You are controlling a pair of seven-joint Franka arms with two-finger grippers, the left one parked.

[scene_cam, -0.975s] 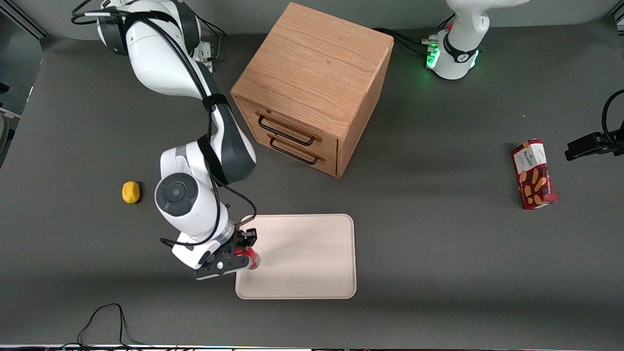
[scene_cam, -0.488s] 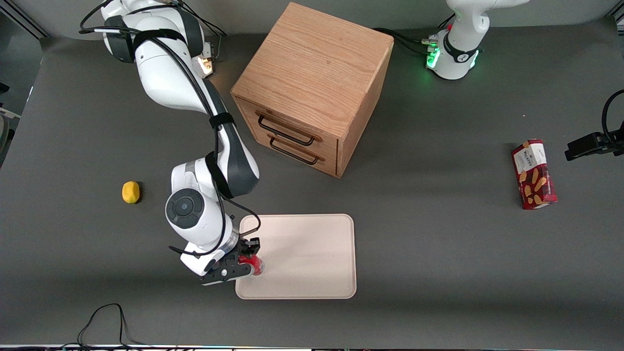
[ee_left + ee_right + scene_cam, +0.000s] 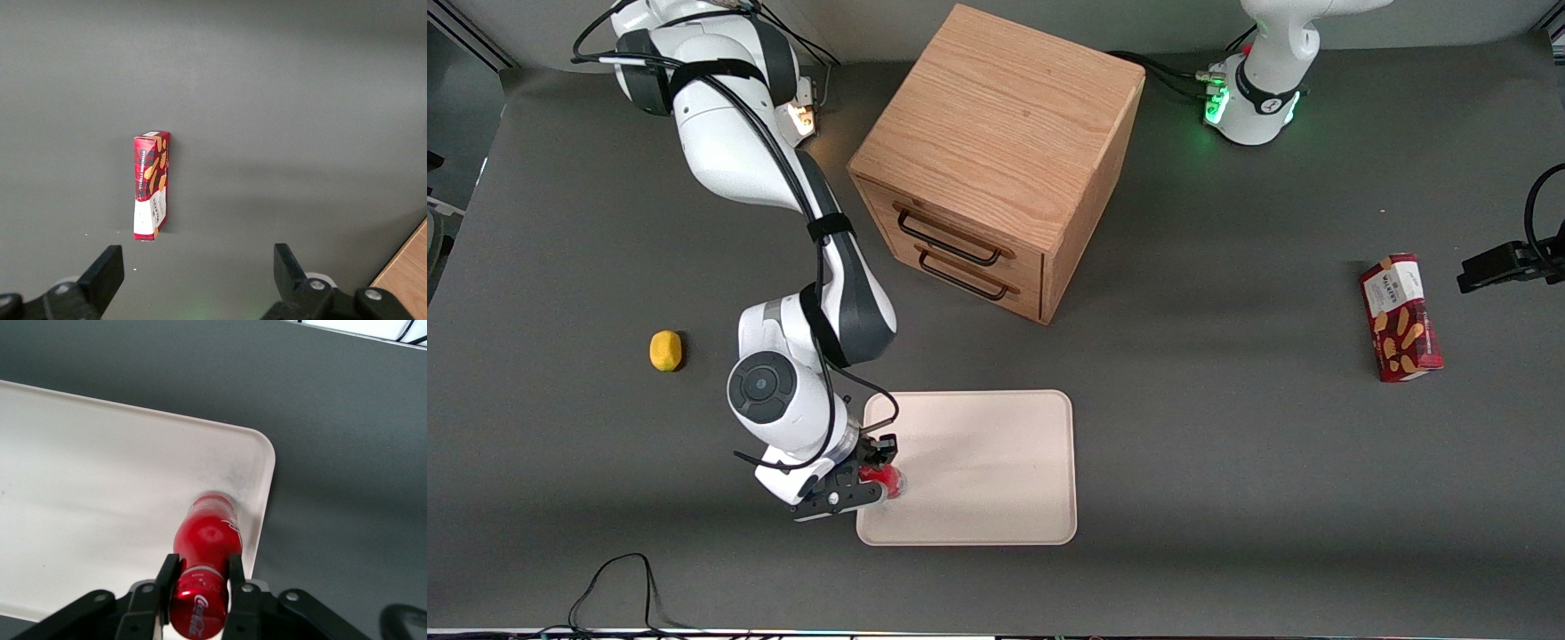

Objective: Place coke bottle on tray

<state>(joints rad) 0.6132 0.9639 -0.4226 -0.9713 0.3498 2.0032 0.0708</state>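
Right gripper (image 3: 199, 583) is clamped on the slim red coke bottle (image 3: 203, 570), fingers (image 3: 166, 577) pressed to its sides. Bottle is held over a corner of the flat cream-white rectangular tray (image 3: 100, 487), by the rim nearest the working arm's end; contact with tray cannot be told.
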